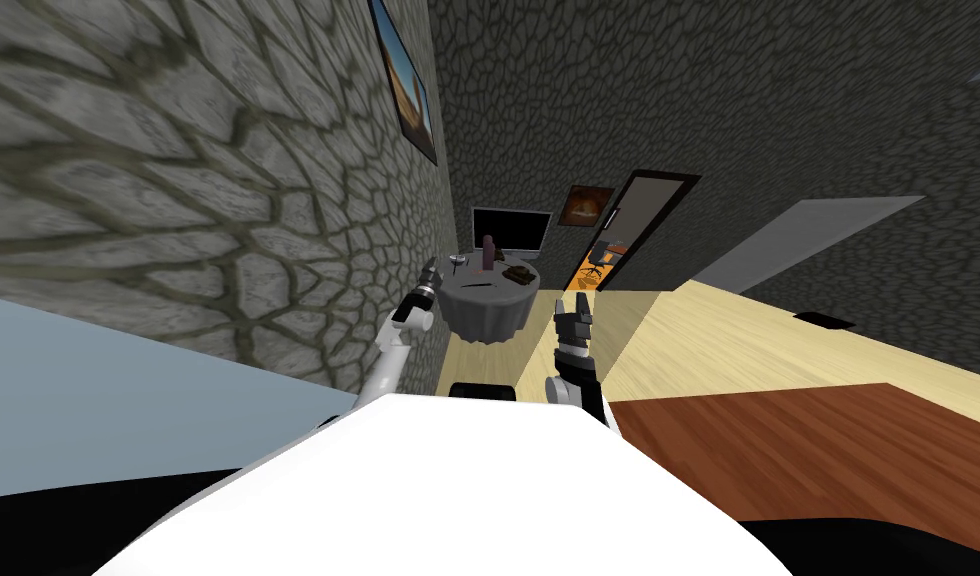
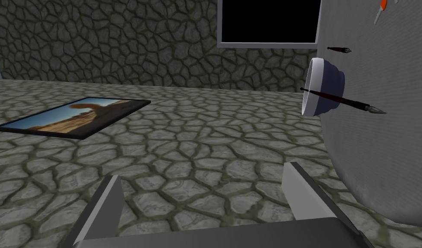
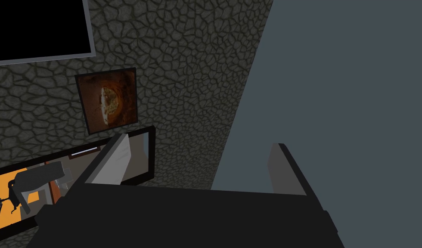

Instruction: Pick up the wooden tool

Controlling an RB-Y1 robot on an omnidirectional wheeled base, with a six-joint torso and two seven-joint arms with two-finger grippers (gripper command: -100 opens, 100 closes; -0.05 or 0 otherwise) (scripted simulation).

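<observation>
Thin dark reddish-brown stick tool [image 2: 341,100] rests across a white bowl [image 2: 324,82] on the grey round table [image 2: 378,172], at the frame's right. It looks light, stiff and apt to roll, so mid-shaft is the place to pinch. The left gripper [image 2: 203,172] and right gripper [image 3: 199,142] both have their fingers apart.

My L gripper [image 2: 203,172] has its fingers spread wide. Nothing stands btw them and the round table [image 2: 378,163]. The stone wall [image 1: 278,230] runs close along that arm's L side, so there is little room there. Nr the table's L edge, a white bowl [image 2: 324,88] sits right behind my thin dark tool [image 2: 348,102]; can't tell if they touch. A small dark stick [image 2: 339,50] lies apart, farther in. The cloth at the near edge is bare. A tall dark thing [image 1: 490,252] & a brown lump [image 1: 519,273] stand at the far edge. The floor [image 1: 678,330] to the R of the table is bare, by my R gripper [image 1: 574,298].
</observation>
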